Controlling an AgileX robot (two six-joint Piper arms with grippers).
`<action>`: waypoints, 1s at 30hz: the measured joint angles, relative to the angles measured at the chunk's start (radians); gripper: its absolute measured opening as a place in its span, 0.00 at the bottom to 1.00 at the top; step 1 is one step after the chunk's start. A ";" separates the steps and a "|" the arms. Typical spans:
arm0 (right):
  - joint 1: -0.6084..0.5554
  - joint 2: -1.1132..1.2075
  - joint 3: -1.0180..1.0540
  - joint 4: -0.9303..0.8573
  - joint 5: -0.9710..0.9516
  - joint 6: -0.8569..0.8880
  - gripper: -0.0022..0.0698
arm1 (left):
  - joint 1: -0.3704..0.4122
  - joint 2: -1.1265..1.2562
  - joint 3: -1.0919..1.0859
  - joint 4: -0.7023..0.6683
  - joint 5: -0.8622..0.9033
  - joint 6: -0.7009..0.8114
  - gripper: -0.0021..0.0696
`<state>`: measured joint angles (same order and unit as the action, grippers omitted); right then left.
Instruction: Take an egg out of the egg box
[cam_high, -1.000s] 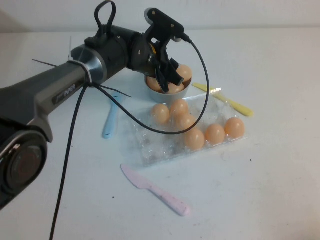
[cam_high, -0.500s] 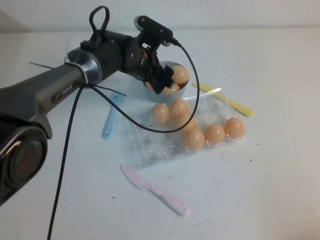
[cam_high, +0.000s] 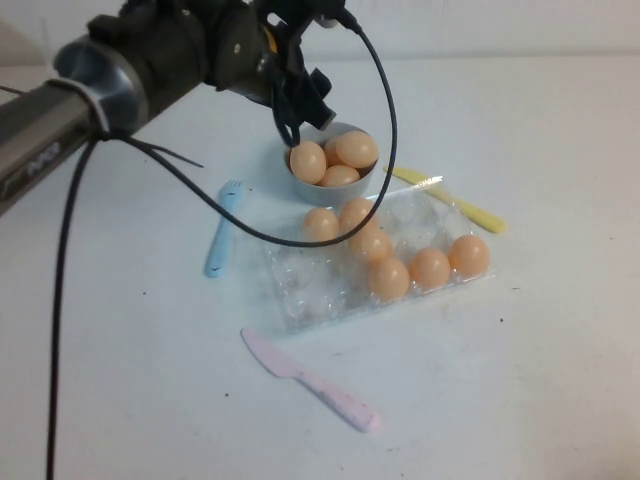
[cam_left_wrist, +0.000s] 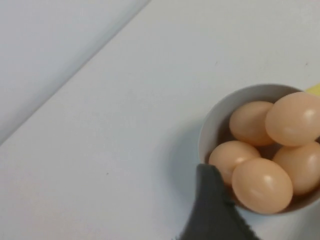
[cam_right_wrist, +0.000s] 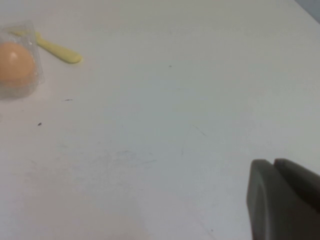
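The left pincer (cam_high: 295, 105) hangs above the far-left rim of the bowl (cam_high: 300, 185), its dark fingers spread apart with nothing between them. From the left wrist view one finger (cam_left_wrist: 212, 210) juts in just beside the bowl's rim, not touching any egg.

The grey bowl holds several peach-orange eggs heaped together; the egg (cam_high: 308, 162) nearest the pincer sits at the left of the pile, leaning on the others. In the left wrist view five eggs show in the bowl, packed against one another.

The egg box (cam_high: 310, 290), a clear crinkly tray, lies on the white tabletop (cam_high: 520, 380) just in front of the bowl. Six eggs sit in its cups, crowded toward the far and right side; the cups on the near left stand bare.

A blue fork (cam_high: 223, 228) lies to the left of the box, a pink knife (cam_high: 310, 380) in front of it, and a yellow knife (cam_high: 450, 198) behind it to the right, next to the bowl.

The right pincer (cam_right_wrist: 282, 200) shows only in its own wrist view, low over bare tabletop well away from the box, its two fingers pressed together with nothing between them.
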<state>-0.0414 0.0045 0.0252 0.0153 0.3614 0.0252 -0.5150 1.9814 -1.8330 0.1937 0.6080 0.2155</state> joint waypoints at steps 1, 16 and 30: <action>0.000 0.000 0.000 0.000 0.000 0.000 0.01 | 0.000 -0.034 0.032 0.005 -0.009 -0.002 0.60; 0.000 0.000 0.000 0.000 0.000 0.000 0.01 | 0.091 -0.821 0.949 0.009 -0.458 -0.165 0.03; 0.000 0.000 0.000 0.000 0.000 0.000 0.01 | 0.133 -1.345 1.433 -0.110 -0.498 -0.221 0.02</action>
<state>-0.0414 0.0045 0.0252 0.0153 0.3614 0.0252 -0.3822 0.6368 -0.3999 0.0841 0.1097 -0.0053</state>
